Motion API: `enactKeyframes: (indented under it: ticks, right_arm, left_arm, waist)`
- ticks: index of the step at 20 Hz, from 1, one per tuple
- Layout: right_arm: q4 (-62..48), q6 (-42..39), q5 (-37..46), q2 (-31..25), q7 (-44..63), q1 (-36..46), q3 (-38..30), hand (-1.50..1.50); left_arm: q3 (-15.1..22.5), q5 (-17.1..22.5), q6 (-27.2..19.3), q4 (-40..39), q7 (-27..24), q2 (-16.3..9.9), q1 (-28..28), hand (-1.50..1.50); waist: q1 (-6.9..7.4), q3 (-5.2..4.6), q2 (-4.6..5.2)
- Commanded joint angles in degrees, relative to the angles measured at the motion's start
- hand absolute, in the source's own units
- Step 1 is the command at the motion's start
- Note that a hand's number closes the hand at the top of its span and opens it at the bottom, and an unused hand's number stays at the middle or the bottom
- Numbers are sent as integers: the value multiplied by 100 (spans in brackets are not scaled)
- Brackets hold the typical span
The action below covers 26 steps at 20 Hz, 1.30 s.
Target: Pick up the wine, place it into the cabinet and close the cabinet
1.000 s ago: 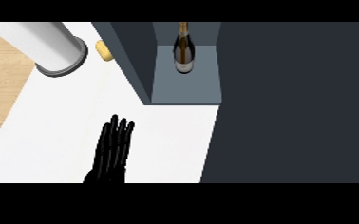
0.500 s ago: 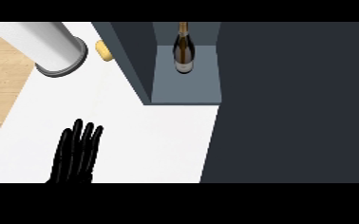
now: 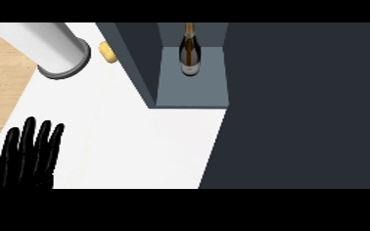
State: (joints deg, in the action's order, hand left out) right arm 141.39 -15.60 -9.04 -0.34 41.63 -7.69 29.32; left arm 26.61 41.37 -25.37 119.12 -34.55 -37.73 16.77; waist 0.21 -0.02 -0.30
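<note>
My left hand (image 3: 27, 154) is showing at the lower left corner of the head view, fingers straight, spread a little and pointing up, grasping nothing and hovering over the white counter (image 3: 137, 142); whether it is touching the surface I cannot tell. Above it, near the upper left, a white cylinder with a grey rim (image 3: 52, 49) is standing on the counter, partly over the strip of wooden floor (image 3: 13, 76) that is running along the left edge. Just beside the cylinder, to its right, a small yellow object (image 3: 108, 52) is lying close against the dark side wall of the cabinet (image 3: 137, 63). Moving on, the cabinet is standing open, and the wine (image 3: 189, 51) is sitting upright inside it on the grey-blue shelf (image 3: 192, 90), toward the back, with its neck pointing to the top of the view and a pale label near its base. It is well apart from my hand. To the right of the shelf, a broad dark panel (image 3: 296, 107) is filling the rest of the view. My right hand is not appearing anywhere here.
</note>
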Motion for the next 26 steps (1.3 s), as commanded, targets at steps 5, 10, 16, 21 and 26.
enactKeyframes:
  ticks: [5, 10, 16, 21, 26]
  right_arm:
    - [749, 881, 656, 34, 572, 421, 1663, 150]
    - [325, 1661, 1379, 28, 256, 662, 2641, 150]
    - [-14, 2366, 1532, 14, 160, 1290, 2569, 150]
    - [-342, 2983, 2025, 20, 166, 1780, 3128, 150]
    - [-1184, 3765, 1959, 3, -52, 2896, 2759, 150]
  left_arm:
    - [-1302, 774, 913, -46, 108, -568, 494, -150]
    - [-1357, 677, 1015, -225, 190, -492, 438, -150]
    - [-1801, 954, 1379, -170, 406, -770, 528, -150]
    - [-2075, 1289, 1708, -370, 517, -729, 512, -150]
    - [-2032, 1334, 1833, -384, 692, -661, 268, -150]
  waist:
    - [12, -11, -18]
    - [-55, -11, -19]
    - [1, -20, -18]
    - [-19, -20, -31]
    - [53, -18, 13]
